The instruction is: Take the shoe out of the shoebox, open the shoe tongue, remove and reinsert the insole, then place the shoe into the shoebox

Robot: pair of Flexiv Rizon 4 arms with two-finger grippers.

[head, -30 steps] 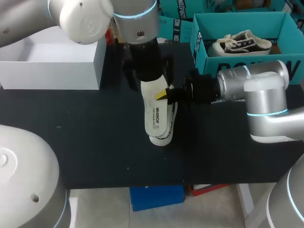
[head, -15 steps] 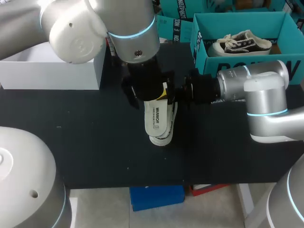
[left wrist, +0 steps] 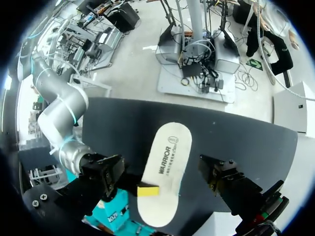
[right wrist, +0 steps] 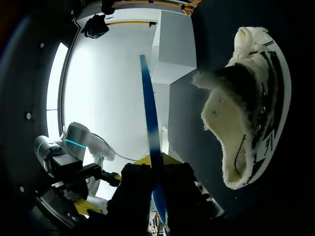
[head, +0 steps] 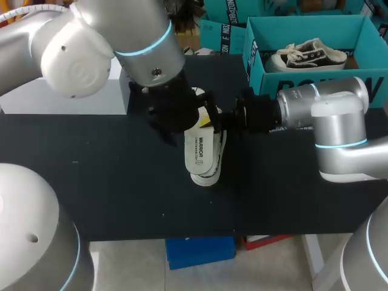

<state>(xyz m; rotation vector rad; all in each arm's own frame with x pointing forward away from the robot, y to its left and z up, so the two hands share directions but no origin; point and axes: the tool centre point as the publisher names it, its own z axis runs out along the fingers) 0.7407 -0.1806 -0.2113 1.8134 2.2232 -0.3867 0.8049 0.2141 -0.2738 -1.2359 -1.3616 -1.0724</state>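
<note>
The shoe (head: 207, 176) lies on the black table (head: 109, 182), near its middle, outside of any box, with the heel toward the front edge. In the right wrist view it (right wrist: 248, 108) stands on its sole, and its fleecy inside and open mouth can be seen. The white insole (head: 199, 148) is out of the shoe and sits just above it, so in the head view it covers most of the shoe. The right tool (head: 211, 119) comes in from the side and is closed on the back end of the insole. In its own wrist view the insole (right wrist: 150, 132) is seen edge-on as a thin blue strip clamped between the yellow tips of the tool (right wrist: 155, 164). The left tool (head: 180, 116) hangs over the same end of the insole, close beside the right tool. In the left wrist view its black fingers (left wrist: 224, 179) stand wide apart and hold nothing, and the insole (left wrist: 170, 157) lies ahead of them. Behind the right arm stands the teal shoebox (head: 254, 66), with a second shoe (head: 309, 53) inside. A white box (head: 60, 91) stands at the back left of the table.
</note>
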